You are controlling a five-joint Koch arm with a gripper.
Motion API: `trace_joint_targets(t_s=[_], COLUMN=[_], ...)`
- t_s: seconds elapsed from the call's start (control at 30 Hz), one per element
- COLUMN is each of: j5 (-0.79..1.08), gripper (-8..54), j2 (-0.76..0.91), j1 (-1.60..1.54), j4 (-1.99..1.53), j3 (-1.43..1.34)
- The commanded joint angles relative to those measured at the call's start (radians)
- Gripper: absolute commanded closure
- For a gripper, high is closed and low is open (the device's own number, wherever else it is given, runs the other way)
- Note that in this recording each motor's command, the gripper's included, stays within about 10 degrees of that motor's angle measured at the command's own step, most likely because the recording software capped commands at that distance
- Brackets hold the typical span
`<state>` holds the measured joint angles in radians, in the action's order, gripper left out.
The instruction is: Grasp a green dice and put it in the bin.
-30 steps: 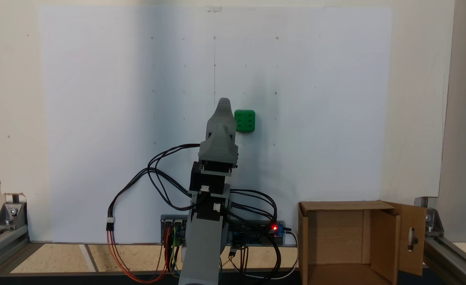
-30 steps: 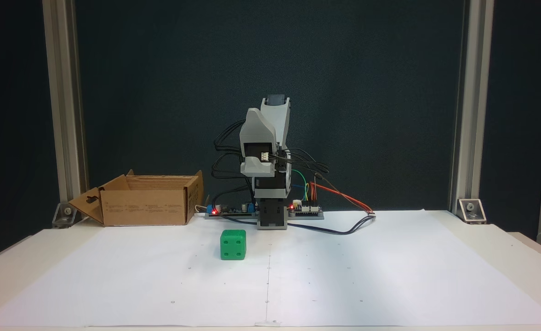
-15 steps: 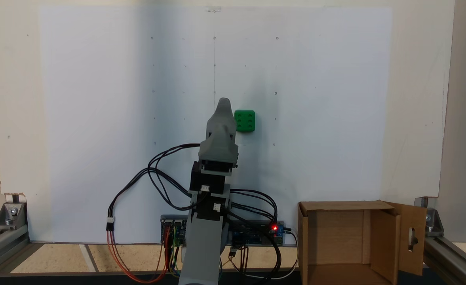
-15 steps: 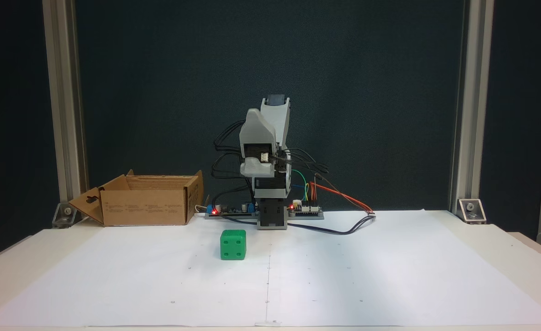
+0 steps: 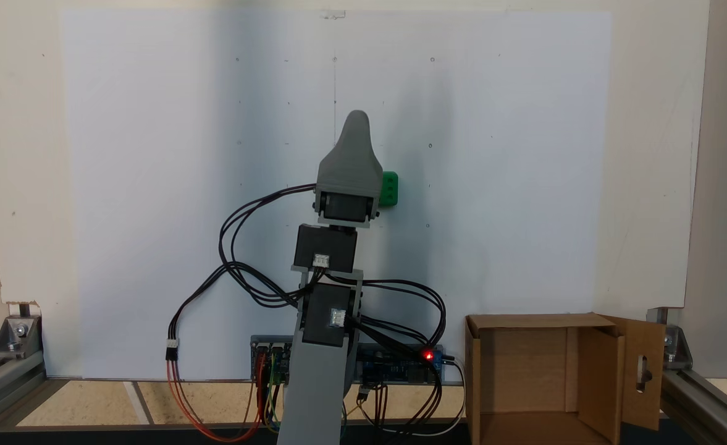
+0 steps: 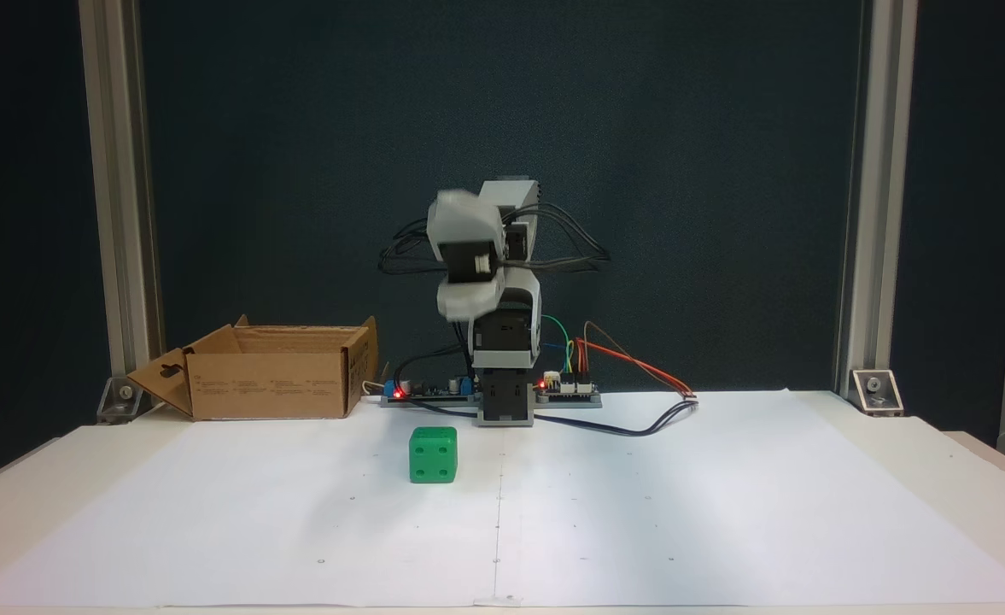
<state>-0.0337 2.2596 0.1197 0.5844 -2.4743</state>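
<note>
Green dice (image 6: 433, 454) sits square on the paper (image 6: 639, 512), four-pip face toward the camera.

White paper (image 6: 639, 512) covers the worktop (image 6: 937, 444). On it sits the dice (image 6: 433, 455), four pips facing us. The bin (image 6: 271, 384) stands at the back-left corner, beside the arm base (image 6: 504, 401).

The grey plastic hobby arm (image 5: 314, 383) rises from its base and folds forward over the white paper sheet (image 6: 724, 512). Black servo blocks stack along the wrist, with black cables looping out beside them. The grey tapered gripper (image 5: 356, 120) points away from the base in a fixed view; in the other it is blurred (image 6: 466, 303), high above the sheet, its jaws unreadable.
</note>
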Motion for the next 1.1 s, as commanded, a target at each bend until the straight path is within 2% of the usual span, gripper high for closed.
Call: trace_joint_targets(t_s=[0.0,0.27,0.73,0.8,1.07], j5=[-0.044,-0.048,-0.078,-0.032,0.242], gripper=[1.2,1.8,-0.4,-0.7,-0.9], j2=[0.110,0.089,-0.199,-0.224,-0.282], j1=[-0.009,0.009,-0.015,-0.015,0.009], j4=[-0.159,-0.730,-1.620,-1.739,-1.726], j3=[0.083,0.477,0.600,0.614,0.626])
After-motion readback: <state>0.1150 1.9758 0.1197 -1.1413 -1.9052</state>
